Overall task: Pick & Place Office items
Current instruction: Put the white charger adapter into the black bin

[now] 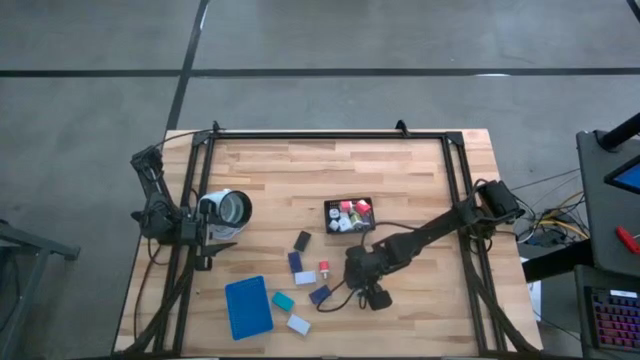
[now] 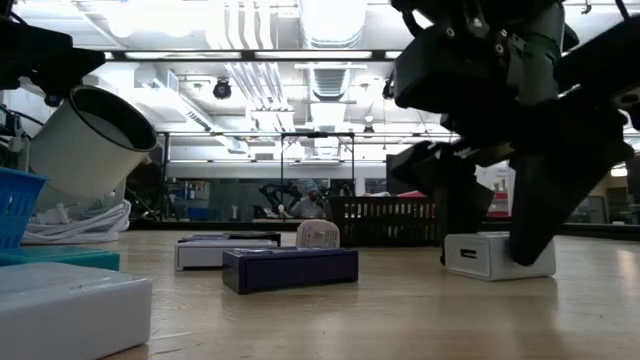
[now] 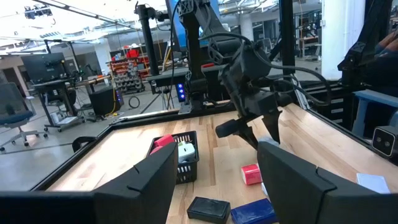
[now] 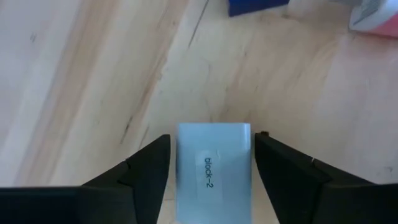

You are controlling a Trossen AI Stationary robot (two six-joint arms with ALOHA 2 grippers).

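White block labelled "block-2" (image 4: 214, 169) lies flat on the wooden table (image 1: 400, 170) between the right gripper (image 4: 211, 171) fingers, which stand apart with a gap on each side, not clamped on it. Just beside it lie a navy block (image 1: 320, 295) and a small red-and-white piece (image 1: 325, 269). Farther off sit a black mesh basket (image 1: 349, 216) with red and white bits, a teal block (image 1: 283, 300) and a blue tray (image 1: 248, 307). The left gripper (image 3: 214, 177) waits at the table's left edge, fingers apart.
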